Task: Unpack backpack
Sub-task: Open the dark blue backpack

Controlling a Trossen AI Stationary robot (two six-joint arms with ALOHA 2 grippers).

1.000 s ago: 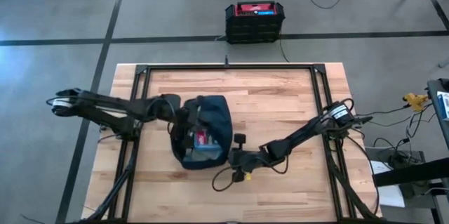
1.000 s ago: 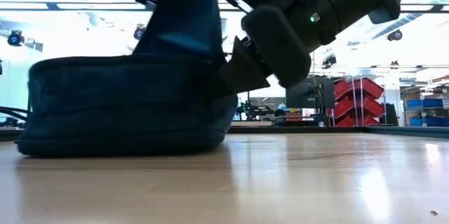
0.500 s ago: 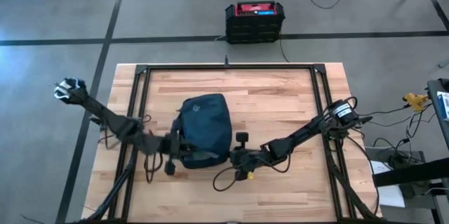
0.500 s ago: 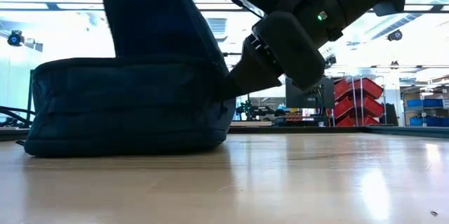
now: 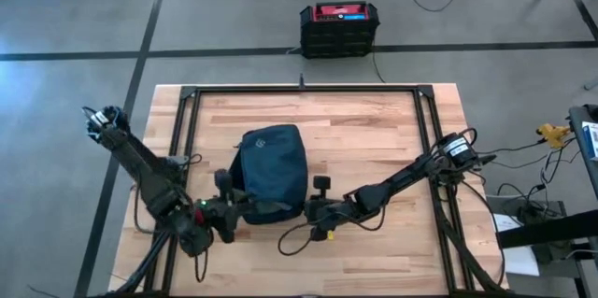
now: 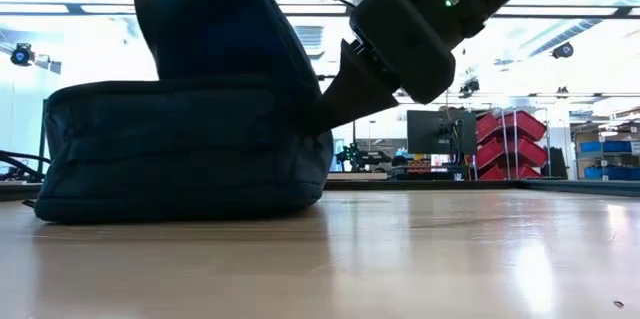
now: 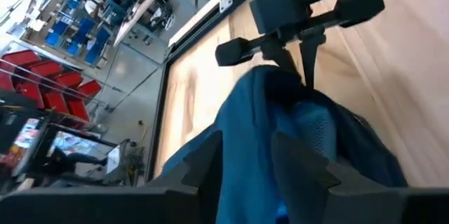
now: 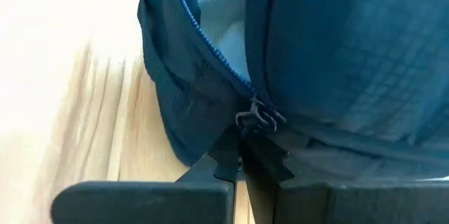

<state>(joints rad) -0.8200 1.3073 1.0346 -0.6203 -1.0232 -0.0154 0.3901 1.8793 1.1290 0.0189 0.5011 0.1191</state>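
Since half a second ago the left arm has drawn back toward the table's near left corner, and the backpack's flap, lifted open a second ago, still stands raised above the body.

Backpack (image 5: 274,173): rests on the table (image 5: 374,130), slightly left of centre, front panel facing up. In the low view (image 6: 190,139) its base sits flat on the wood with the upper part bulging above.

Right tool (image 5: 306,210): at the backpack's near right corner. In the right wrist view (image 8: 242,155) its fingers are pressed together on fabric just below the zipper pull (image 8: 258,116), pinching the backpack's edge; light grey lining shows through the zipper gap.

Left tool (image 5: 238,203): at the backpack's near left edge. In the left wrist view (image 7: 249,150) its fingers stand apart, with blue fabric lying between them.

Black crate (image 5: 338,28): on the floor beyond the table.
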